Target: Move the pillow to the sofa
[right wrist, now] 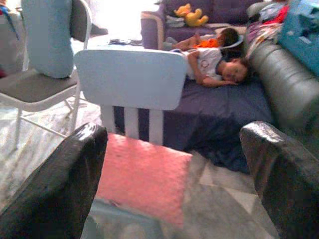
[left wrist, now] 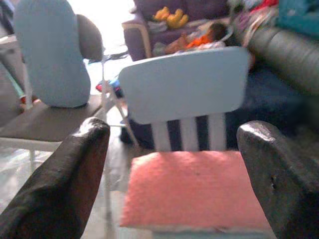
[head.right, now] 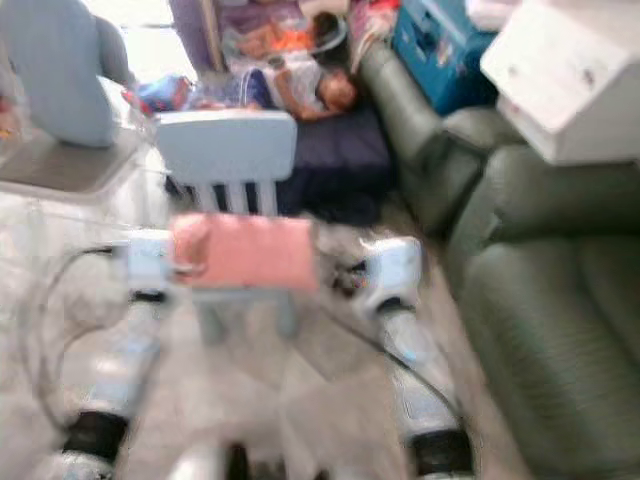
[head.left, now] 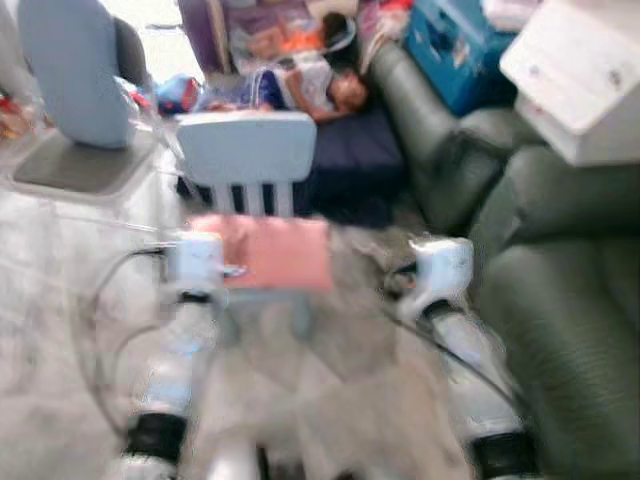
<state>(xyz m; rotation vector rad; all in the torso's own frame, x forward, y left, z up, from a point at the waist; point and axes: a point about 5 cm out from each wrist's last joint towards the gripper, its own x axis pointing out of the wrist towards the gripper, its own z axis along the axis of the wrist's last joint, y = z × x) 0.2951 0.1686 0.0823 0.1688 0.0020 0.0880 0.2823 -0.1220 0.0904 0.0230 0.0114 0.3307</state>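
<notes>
Black and long, the fingers of the left gripper point(left wrist: 174, 174) stand wide apart, framing the flat pink fuzzy pillow point(left wrist: 192, 186) just ahead of them; the right gripper point(right wrist: 172, 174) is spread the same way, with the pillow off toward one finger rather than centred. Both arms reach forward from silver forearms, one on each side of the pillow, neither touching it as far as the blurred head views allow. The pillow lies flat on the seat of the small pale blue slat-backed chair point(head.left: 247, 150), its nap soft and matte, its corners squarish. A thing this limp will probably sag if pinched at one edge, so the better approach, I judge, is to close in from both sides evenly and lift level, clear of the chair back. To the robot's right sits the dark green leather-look sofa point(head.left: 570, 290), smooth and rounded, the goal. Beyond the chair a person point(right wrist: 214, 67) lies on a dark navy mat point(right wrist: 219, 109), so any swing should stay low and short
</notes>
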